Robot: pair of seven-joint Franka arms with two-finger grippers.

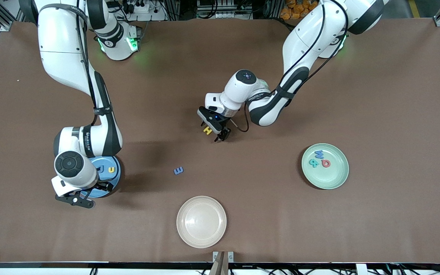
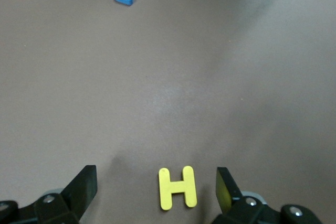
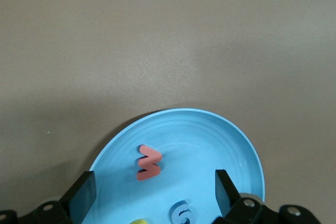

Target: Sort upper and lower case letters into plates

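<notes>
1. The left arm reaches from its base toward the middle of the surface point(image 1: 243, 191), elbow bent and wrist turned down.
2. The left claw point(image 1: 214, 131) sits low over the surface, its fingers point(image 2: 84, 187) spread wide and empty.
3. The right arm folds down steeply at its own end.
4. The right claw point(image 1: 86, 193) points down, fingers point(image 3: 223, 190) wide apart, holding nothing.

- Front view: high camera facing both robot bases at 12 o'clock, covering the whole table point(image 1: 376, 95).
- Left wrist view: close, looking down past its open fingers point(image 2: 84, 184) at the yellow H point(image 2: 177, 187), also visible in the front view point(image 1: 207, 130).
- Right wrist view: close above the blue plate point(image 3: 210, 135), shared with the front view point(image 1: 116, 179).
</notes>
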